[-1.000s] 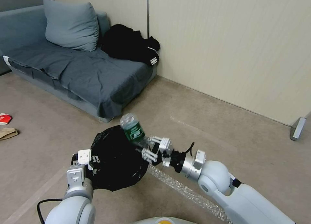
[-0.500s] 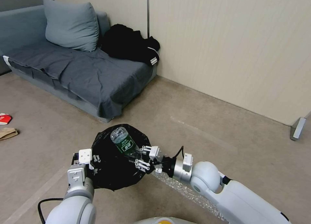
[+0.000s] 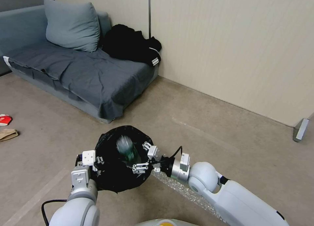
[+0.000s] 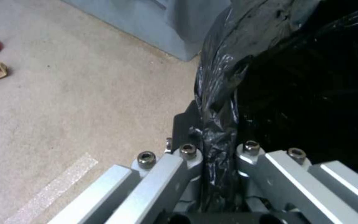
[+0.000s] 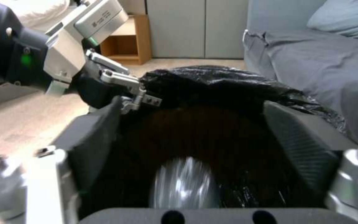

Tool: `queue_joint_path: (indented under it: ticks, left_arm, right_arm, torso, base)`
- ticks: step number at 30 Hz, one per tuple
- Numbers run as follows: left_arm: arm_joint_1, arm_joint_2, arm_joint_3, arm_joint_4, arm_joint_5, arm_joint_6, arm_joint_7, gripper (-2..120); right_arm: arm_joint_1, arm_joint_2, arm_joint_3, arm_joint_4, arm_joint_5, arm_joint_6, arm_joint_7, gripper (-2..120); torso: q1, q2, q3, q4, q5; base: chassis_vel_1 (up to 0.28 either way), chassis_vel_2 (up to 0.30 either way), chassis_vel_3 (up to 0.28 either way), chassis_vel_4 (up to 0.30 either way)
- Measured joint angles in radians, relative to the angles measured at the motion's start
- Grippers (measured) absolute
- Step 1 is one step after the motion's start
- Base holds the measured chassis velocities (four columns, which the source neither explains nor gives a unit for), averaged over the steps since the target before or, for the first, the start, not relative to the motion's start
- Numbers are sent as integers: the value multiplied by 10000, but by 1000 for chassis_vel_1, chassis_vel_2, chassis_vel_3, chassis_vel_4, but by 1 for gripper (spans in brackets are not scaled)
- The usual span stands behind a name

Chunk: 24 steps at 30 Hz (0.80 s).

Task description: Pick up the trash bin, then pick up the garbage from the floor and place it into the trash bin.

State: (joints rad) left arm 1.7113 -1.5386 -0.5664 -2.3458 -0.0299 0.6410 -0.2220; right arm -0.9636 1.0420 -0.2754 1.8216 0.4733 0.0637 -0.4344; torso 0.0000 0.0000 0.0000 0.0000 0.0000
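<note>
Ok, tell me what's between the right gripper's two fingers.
The bottle, blurred, dropping free into the bin between the open fingers, seen from the right wrist.

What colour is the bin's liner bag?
Glossy black liner bag, folded over the rim; clearest in the left wrist view.

Our left hand [image 3: 95, 165] sits at the near left rim of the trash bin [image 3: 111, 177], pinching the bag folded over it. Our right hand [image 3: 143, 157] is at the bin's right rim, fingers spread, with the bottle [image 3: 124, 148] inside the bin's mouth. Behind stands the sofa [image 3: 75, 72]; far left on the floor [image 3: 212, 121] lie the carton [image 3: 5, 119] and paper bag [image 3: 8, 134], side by side.
</note>
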Motion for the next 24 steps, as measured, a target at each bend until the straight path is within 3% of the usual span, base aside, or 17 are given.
queue_joint_path:
  ticks: [3, 9, 16, 24]
  left_arm:
    - [-11, -3, 0, 9, 34, -1, 5, 1]
    - [6, -1, 62, 11, 116, -2, 17, 1]
    - [-15, -9, 86, 75, 158, -2, 31, 1]
    - [-74, 104, -27, 283, 196, -27, 62, 1]
  right_arm:
    - [19, -11, 14, 92, 55, -29, 41, 103]
    - [26, -70, 57, 242, 83, -67, 58, 112]
    - [-3, -164, 315, 742, 88, -78, 205, 114]
    - [-577, -180, 1882, 2561, 177, -31, 933, 107]
  torso:
    - [0, 0, 0, 0, 0]
    - [1, 0, 0, 0, 0]
    - [1, 0, 0, 0, 1]
    - [0, 0, 0, 1, -1]
  base:
    - [0, 0, 0, 0]
    - [0, 0, 0, 0]
    - [0, 0, 0, 0]
    - [0, 0, 0, 0]
